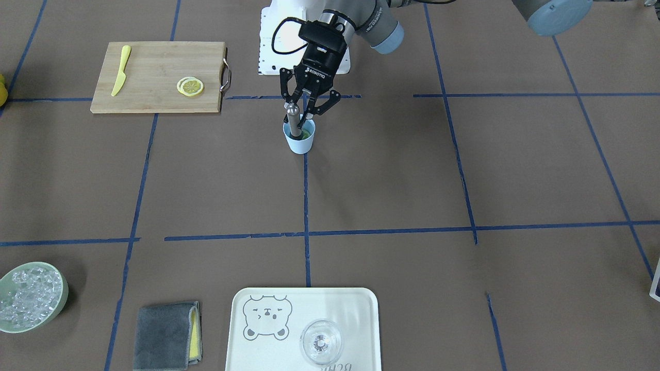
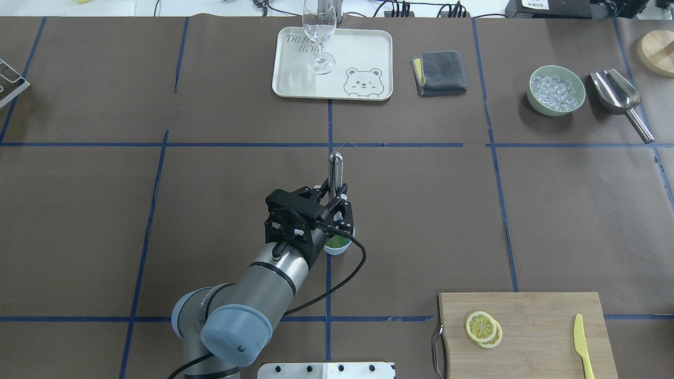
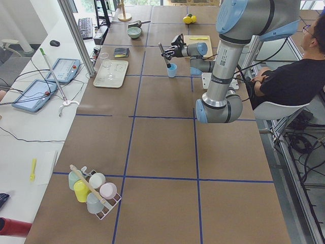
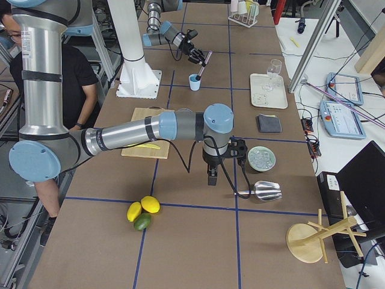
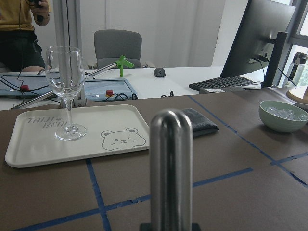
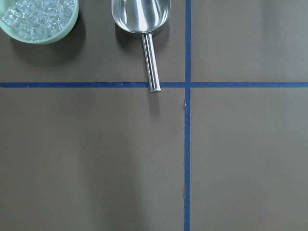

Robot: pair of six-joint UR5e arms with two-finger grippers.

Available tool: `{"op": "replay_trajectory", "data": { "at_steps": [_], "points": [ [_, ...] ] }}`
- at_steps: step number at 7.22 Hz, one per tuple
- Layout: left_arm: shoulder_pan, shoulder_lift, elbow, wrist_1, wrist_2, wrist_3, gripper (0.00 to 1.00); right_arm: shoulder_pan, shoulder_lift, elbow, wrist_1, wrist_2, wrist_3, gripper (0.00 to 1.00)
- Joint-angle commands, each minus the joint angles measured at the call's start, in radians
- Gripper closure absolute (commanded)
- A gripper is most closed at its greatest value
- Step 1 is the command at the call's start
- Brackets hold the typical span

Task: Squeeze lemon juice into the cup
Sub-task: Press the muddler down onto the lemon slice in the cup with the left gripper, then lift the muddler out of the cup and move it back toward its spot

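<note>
The light-blue cup (image 1: 299, 141) stands mid-table; it also shows in the overhead view (image 2: 345, 248), half hidden under the gripper. Something greenish-yellow (image 2: 337, 242) lies inside it; I cannot tell what. My left gripper (image 1: 301, 109) is just above the cup, shut on a tilted steel muddler (image 1: 294, 119) whose lower end is in the cup. The muddler fills the middle of the left wrist view (image 5: 171, 168). Two overlapping lemon slices (image 2: 482, 327) lie on the wooden cutting board (image 2: 532, 316). My right gripper (image 4: 212, 174) hangs far off near the ice bowl; I cannot tell its state.
A yellow plastic knife (image 2: 582, 345) lies on the board. A tray (image 2: 295, 79) holds a clear glass (image 2: 319, 31). A grey cloth (image 2: 439, 72), a pale-green bowl of ice (image 2: 556, 89) and a steel scoop (image 2: 617, 93) stand along the far edge.
</note>
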Motion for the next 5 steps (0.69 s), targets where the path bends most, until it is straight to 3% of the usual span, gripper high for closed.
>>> {"op": "replay_trajectory", "data": {
  "at_steps": [1,3,5],
  "points": [
    [-0.035,-0.001,-0.082,0.014,-0.043,0.083,1.0,0.003,-0.001,0.0,0.0,0.0,-0.001,0.0],
    [-0.112,0.012,-0.111,0.019,-0.095,0.113,1.0,0.003,-0.007,-0.009,0.0,0.0,-0.007,0.0],
    [-0.311,0.13,-0.111,0.048,-0.404,0.112,1.0,0.017,-0.017,-0.066,0.073,-0.003,-0.009,0.0]
  ]
}}
